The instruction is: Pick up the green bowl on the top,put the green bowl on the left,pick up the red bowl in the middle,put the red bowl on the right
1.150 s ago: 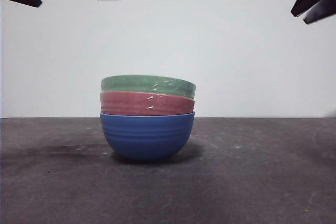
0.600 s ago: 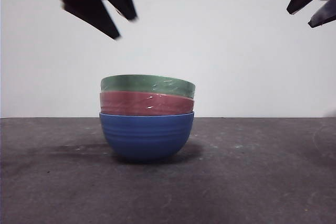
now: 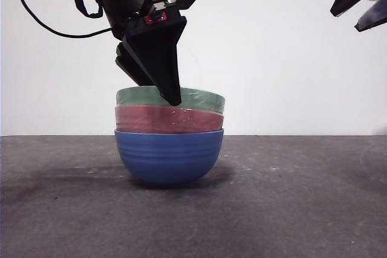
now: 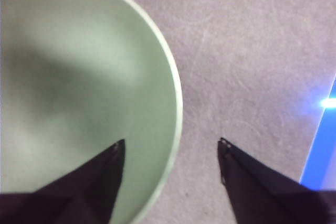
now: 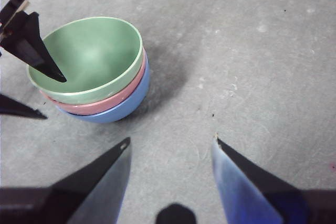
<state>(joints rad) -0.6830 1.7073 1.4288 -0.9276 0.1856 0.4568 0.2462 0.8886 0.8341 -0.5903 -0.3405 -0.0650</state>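
The left tool (image 3: 158,92) has dropped onto the green bowl (image 3: 199,99), jaws apart astride its rim. Nothing lifted yet; red bowl (image 3: 169,119) untouched.

No legible text, label, brand, number or sign appears in any view. A small red patch on the gripper housing (image 3: 155,19), upper left of the front view, carries no readable characters; the bowls and the table surface bear no markings that can be read.
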